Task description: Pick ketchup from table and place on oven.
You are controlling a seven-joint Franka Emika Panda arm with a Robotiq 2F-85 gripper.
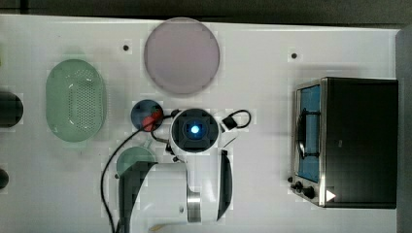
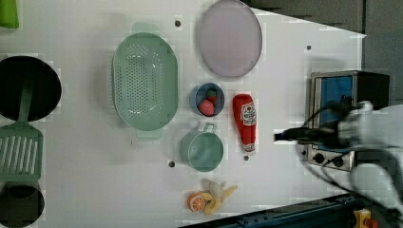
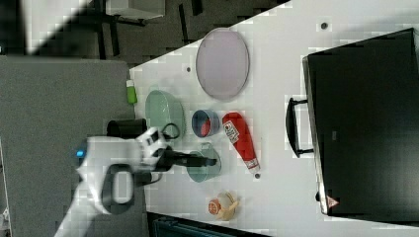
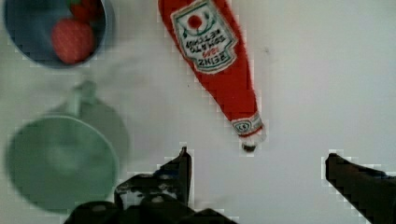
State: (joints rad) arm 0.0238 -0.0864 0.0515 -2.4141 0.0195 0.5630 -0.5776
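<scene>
Black two-fingered gripper point(image 4: 257, 161): jaws spread wide, empty, above the white flat table point(image 4: 327, 70); red squeeze ketchup bottle point(image 4: 217, 60), white-capped, lying flat just beyond the fingertips; blue bowl of red fruit point(image 4: 56, 30) beside the bottle's base.

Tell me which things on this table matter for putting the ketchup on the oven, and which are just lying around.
Part of the job:
ketchup, lying flat on the table
oven
tool, open, above the table near the ketchup's cap

Just lying about:
green colander
lilac plate
blue bowl with red fruits
green cup
banana and orange
spatula
</scene>
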